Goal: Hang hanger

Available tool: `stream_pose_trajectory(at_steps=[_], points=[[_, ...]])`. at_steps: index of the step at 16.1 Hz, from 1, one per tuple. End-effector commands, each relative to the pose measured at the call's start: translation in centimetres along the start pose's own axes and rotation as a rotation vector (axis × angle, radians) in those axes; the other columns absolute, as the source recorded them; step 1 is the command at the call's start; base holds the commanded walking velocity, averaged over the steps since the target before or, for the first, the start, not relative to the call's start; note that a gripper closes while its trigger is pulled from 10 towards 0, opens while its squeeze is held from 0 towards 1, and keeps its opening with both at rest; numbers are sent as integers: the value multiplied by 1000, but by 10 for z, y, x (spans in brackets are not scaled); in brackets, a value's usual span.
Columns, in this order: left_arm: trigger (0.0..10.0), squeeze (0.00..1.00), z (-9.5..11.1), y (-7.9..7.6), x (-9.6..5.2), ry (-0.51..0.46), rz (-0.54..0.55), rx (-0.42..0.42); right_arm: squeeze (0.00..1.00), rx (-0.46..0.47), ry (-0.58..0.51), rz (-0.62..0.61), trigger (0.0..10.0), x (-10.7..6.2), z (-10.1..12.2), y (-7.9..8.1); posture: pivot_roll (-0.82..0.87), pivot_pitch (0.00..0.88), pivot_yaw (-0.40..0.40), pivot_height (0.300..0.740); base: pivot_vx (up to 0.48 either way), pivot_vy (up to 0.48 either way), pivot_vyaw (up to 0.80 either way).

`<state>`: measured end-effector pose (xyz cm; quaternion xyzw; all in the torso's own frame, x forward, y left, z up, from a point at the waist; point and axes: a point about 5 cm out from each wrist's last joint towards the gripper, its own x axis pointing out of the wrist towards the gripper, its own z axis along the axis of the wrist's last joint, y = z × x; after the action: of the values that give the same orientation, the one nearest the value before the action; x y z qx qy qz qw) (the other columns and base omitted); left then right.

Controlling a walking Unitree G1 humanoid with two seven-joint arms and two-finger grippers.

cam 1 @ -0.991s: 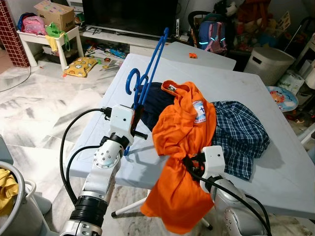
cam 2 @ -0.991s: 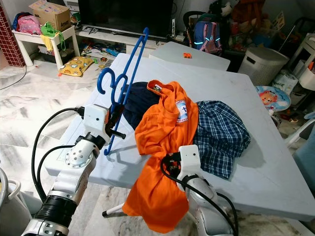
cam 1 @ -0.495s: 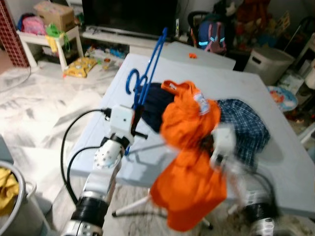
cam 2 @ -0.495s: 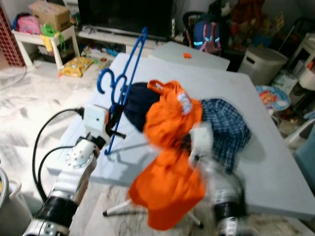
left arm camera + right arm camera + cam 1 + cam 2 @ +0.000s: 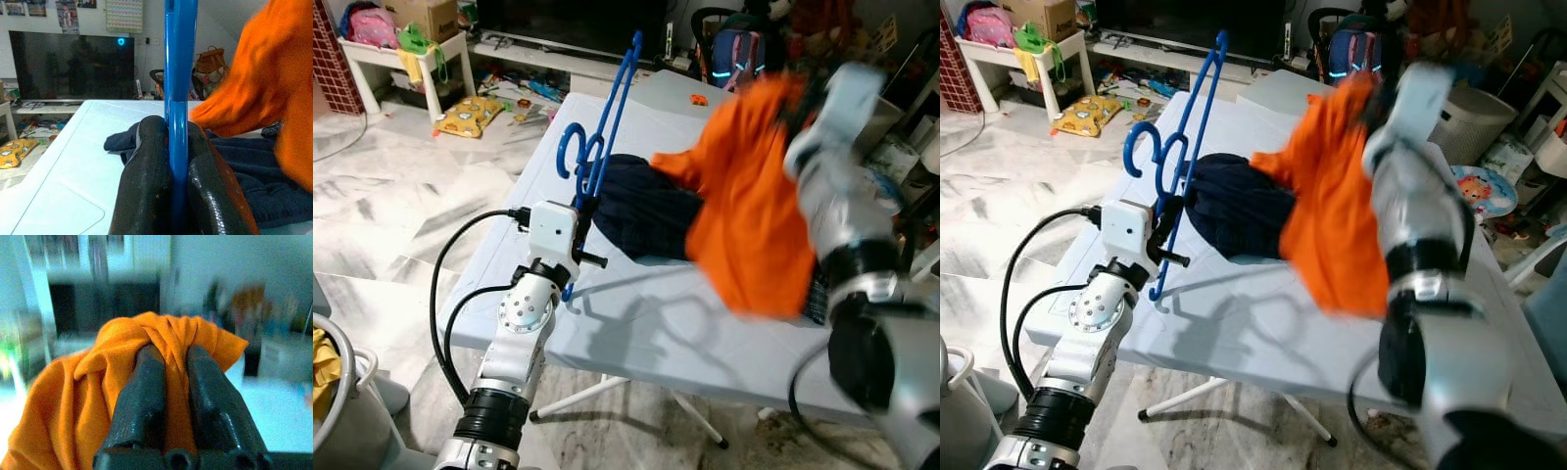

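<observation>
My left gripper [image 5: 584, 221] is shut on the lower bar of a blue hanger [image 5: 607, 122], held upright over the near left part of the pale blue table [image 5: 636, 313]. In the left wrist view the hanger [image 5: 180, 58] runs up between my two black fingers [image 5: 146, 171]. My right gripper [image 5: 175, 382] is shut on a bunched fold of an orange shirt [image 5: 749, 196]. The shirt hangs in the air above the table's right half, blurred. A dark navy garment [image 5: 641, 211] lies on the table beside the hanger.
A second pale table [image 5: 705, 98] stands behind this one. A backpack [image 5: 734, 64], a white bin [image 5: 1474, 122] and a TV [image 5: 568, 20] are at the back. A small white table [image 5: 406, 59] with toys is at far left. A bucket [image 5: 333, 392] stands near my left side.
My right arm has swung up and back, lifting the orange shirt off the table and uncovering the navy garment. The left gripper and hanger have stayed in place.
</observation>
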<state>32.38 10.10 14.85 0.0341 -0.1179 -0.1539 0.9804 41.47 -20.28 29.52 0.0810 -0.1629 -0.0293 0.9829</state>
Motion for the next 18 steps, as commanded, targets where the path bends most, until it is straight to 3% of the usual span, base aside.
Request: stream_pose_trajectory(at_steps=[1, 2, 5, 6, 7, 8, 9, 10, 15, 18], points=[[10000, 0, -11, -2, -4, 54, 4, -6, 0, 21, -158, -30, 0, 5, 36, -9, 211, 0, -188, 740, 0, 0, 0], [10000, 0, -11, -2, -5, 54, 5, -7, 0, 16, -196, -28, 0, 6, 41, -8, 212, 0, -190, 740, 0, 0, 0], [10000, 0, -12, -4, -5, 55, 5, -9, 0, -40, -165, -13, 0, -5, 11, -9, 208, 0, -186, 740, 0, 0, 0], [10000, 0, -12, -5, -5, 56, 0, -8, 0, -103, -69, -13, 0, -17, -25, -11, 204, 0, -183, 740, 0, 0, 0], [10000, 0, -12, -6, -4, 57, -5, -10, 0, -184, 90, 27, 10000, -29, -60, -10, 201, 0, -180, 740, 0, 0, 0], [10000, 0, -13, -7, -4, 59, -9, -11, 0, -214, 200, 84, 10000, -42, -87, -7, 199, 0, -178, 740, 0, 0, 0], [10000, 0, -13, -7, -4, 59, -10, -11, 0, -212, 213, 93, 10000, -45, -91, -7, 199, 0, -178, 740, 0, 0, 0], [10000, 0, -13, -8, -3, 59, -14, -13, 1000, -224, 293, 151, 10000, -61, -114, -6, 197, 0, -176, 740, 0, 0, 0], [10000, 0, -14, -10, -3, 70, -34, -17, 1000, -251, 434, 215, 10000, -97, -148, -25, 191, 0, -165, 740, 0, 0, 0], [10000, 0, -17, -11, -4, 83, -45, -12, 1000, -223, 348, 171, 10000, -101, -134, -36, 185, 0, -159, 740, 0, 0, 0]])
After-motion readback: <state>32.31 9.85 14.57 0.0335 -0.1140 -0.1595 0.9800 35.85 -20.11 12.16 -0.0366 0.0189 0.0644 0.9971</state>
